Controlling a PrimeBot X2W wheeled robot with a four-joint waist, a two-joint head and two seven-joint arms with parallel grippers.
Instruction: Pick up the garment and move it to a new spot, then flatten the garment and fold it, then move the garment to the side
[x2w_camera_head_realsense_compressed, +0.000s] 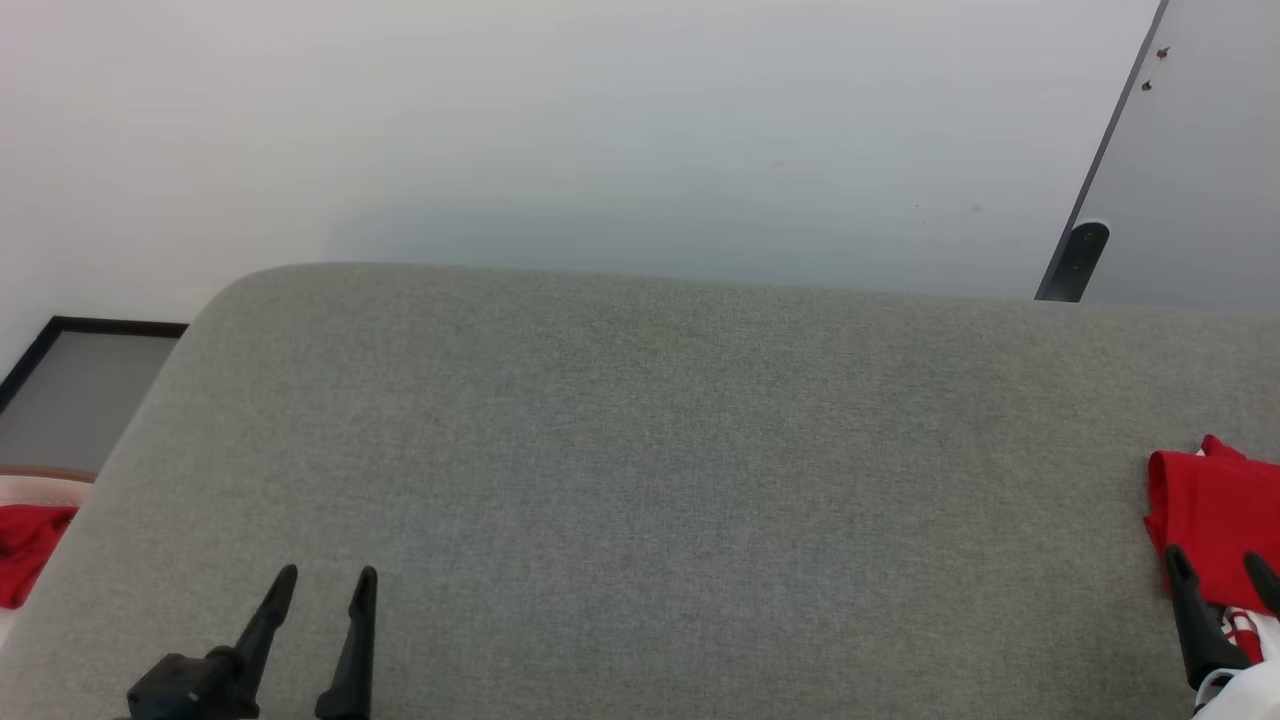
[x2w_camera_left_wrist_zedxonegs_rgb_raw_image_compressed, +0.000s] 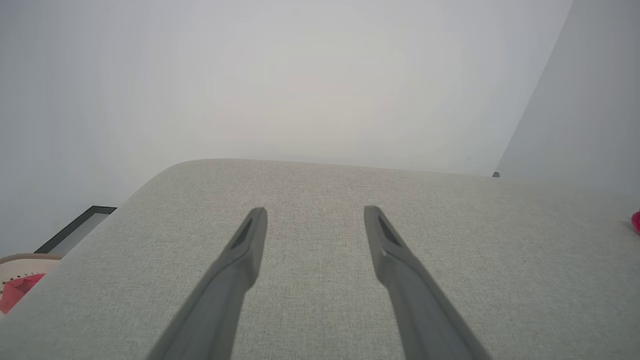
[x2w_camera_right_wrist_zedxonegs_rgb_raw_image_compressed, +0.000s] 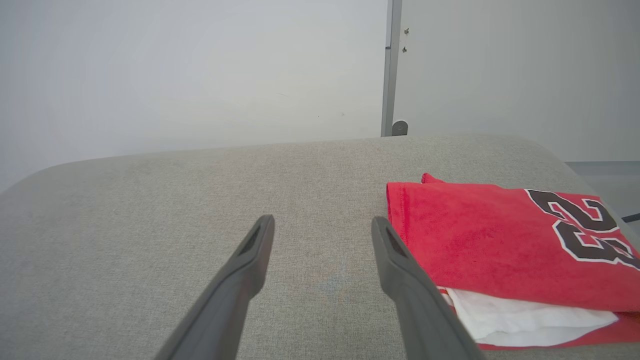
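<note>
The red jersey (x2w_camera_right_wrist_zedxonegs_rgb_raw_image_compressed: 480, 240) lies folded on the grey upholstered surface, its black number 23 facing up and a white layer showing under the red. In the head view the jersey (x2w_camera_head_realsense_compressed: 1215, 515) sits at the far right edge. My right gripper (x2w_camera_right_wrist_zedxonegs_rgb_raw_image_compressed: 322, 224) is open and empty, its right finger alongside the jersey's left edge; in the head view this gripper (x2w_camera_head_realsense_compressed: 1222, 560) stands in front of the garment. My left gripper (x2w_camera_head_realsense_compressed: 328, 575) is open and empty at the lower left, over bare fabric. The left wrist view has that left gripper (x2w_camera_left_wrist_zedxonegs_rgb_raw_image_compressed: 315, 212) with a sliver of the jersey (x2w_camera_left_wrist_zedxonegs_rgb_raw_image_compressed: 636, 221) at far right.
The grey upholstered surface (x2w_camera_head_realsense_compressed: 640, 470) has rounded far corners and meets a pale wall. A dark-framed panel (x2w_camera_head_realsense_compressed: 80, 385) and some red cloth in a pale container (x2w_camera_head_realsense_compressed: 25, 545) lie off the left edge. A dark post (x2w_camera_head_realsense_compressed: 1085, 255) rises behind the right side.
</note>
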